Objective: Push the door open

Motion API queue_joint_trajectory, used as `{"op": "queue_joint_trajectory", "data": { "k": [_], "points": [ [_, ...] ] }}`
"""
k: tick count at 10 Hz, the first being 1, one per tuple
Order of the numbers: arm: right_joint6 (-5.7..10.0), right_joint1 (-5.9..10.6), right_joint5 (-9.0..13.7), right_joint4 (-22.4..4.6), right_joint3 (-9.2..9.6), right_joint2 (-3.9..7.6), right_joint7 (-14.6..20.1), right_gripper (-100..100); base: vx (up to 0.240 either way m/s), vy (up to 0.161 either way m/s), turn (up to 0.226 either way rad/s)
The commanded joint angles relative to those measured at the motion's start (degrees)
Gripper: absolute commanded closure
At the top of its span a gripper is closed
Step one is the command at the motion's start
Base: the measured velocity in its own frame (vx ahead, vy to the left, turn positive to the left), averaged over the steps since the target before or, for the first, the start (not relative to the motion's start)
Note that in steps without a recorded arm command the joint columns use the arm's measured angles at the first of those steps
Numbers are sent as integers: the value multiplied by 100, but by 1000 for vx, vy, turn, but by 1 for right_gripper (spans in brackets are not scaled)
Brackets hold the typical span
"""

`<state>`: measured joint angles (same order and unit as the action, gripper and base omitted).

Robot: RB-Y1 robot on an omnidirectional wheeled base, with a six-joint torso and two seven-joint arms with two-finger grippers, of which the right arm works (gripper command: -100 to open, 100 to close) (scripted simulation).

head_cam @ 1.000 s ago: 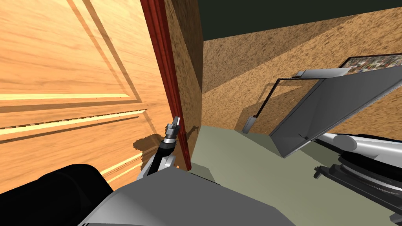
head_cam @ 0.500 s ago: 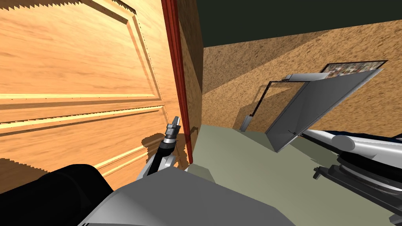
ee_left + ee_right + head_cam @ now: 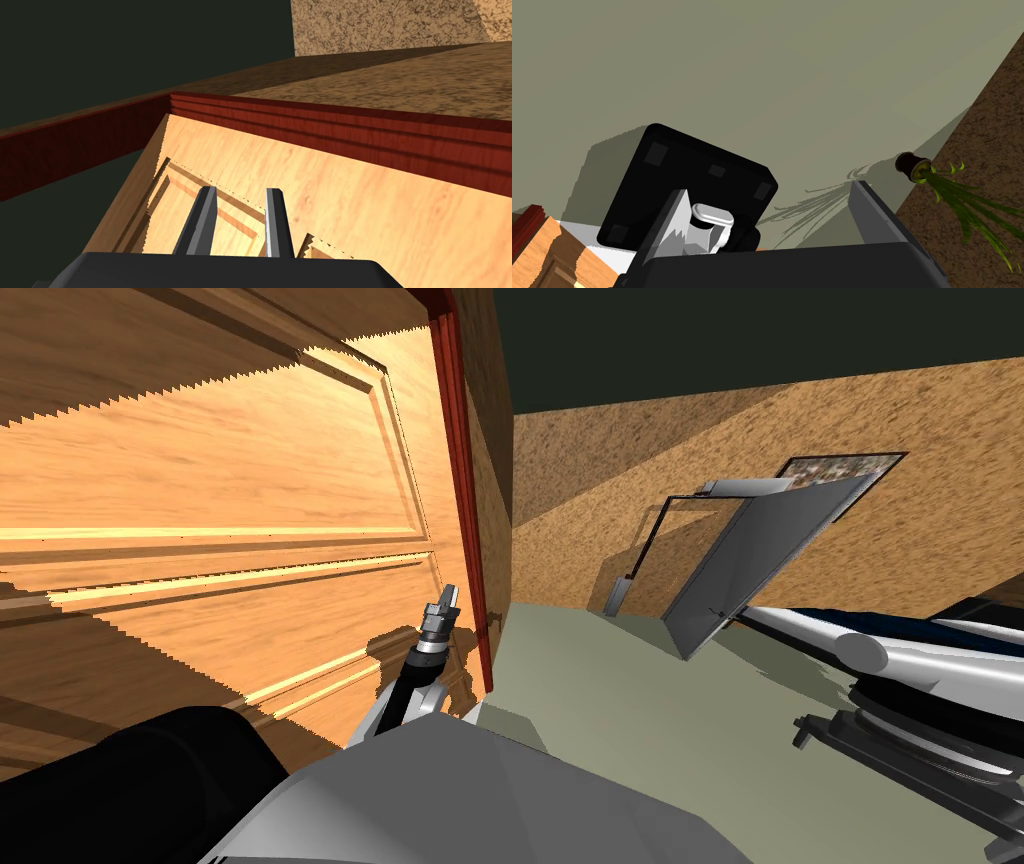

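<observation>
now left hand (image 3: 452, 591) open near door (image 3: 250, 488) edge beside red frame (image 3: 465, 488); right hand (image 3: 768, 187) spread.

Door (image 3: 230, 538) runs off head view's top & left edges, so its full extent can't be read. Left claw (image 3: 451, 591) is too small there to tell whether its tips touch door or red frame (image 3: 462, 488); left wrist view doesn't settle tip contact either. Framed pic (image 3: 845, 468) on far wall is partly hidden behind a tilted grey panel (image 3: 760, 558); what that panel is, can't tell. In right wrist view, plant (image 3: 912, 167) leaves are cut by the edge.
</observation>
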<state>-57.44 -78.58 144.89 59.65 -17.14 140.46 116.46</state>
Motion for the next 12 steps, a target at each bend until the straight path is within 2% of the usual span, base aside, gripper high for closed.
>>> {"op": "queue_joint_trajectory", "data": {
  "k": [1,5,12],
  "points": [
    [-46,-25,31,56,12,31,60,-100,-164,-26,-102],
    [-367,-358,313,87,-53,274,270,-100,-65,53,-214],
    [-884,-897,766,124,-159,664,625,-100,48,164,-254]
  ]
}}
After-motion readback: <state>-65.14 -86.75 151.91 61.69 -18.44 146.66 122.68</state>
